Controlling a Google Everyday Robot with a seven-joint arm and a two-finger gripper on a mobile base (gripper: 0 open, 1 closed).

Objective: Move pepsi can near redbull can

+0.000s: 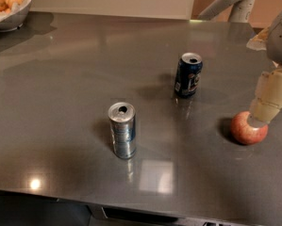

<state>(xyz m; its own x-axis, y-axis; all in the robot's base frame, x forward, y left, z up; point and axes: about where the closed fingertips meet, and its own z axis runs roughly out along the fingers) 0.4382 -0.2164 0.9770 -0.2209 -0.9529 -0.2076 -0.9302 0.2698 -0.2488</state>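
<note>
The pepsi can [188, 75], dark blue with white and red patches and an opened silver top, stands upright right of the table's middle. The redbull can [122, 130], slim and silver-blue with an opened top, stands upright nearer the front, to the left of the pepsi can. The two cans stand well apart. My gripper [264, 108] hangs at the right edge of the view, to the right of the pepsi can and away from it. Its pale tip is just above a red apple [248, 128].
The cans stand on a dark grey glossy counter [65, 93]. A white bowl of yellow-orange fruit [7, 4] sits at the far left corner. The apple lies near the right edge. My arm's grey links [230, 1] show at the back right.
</note>
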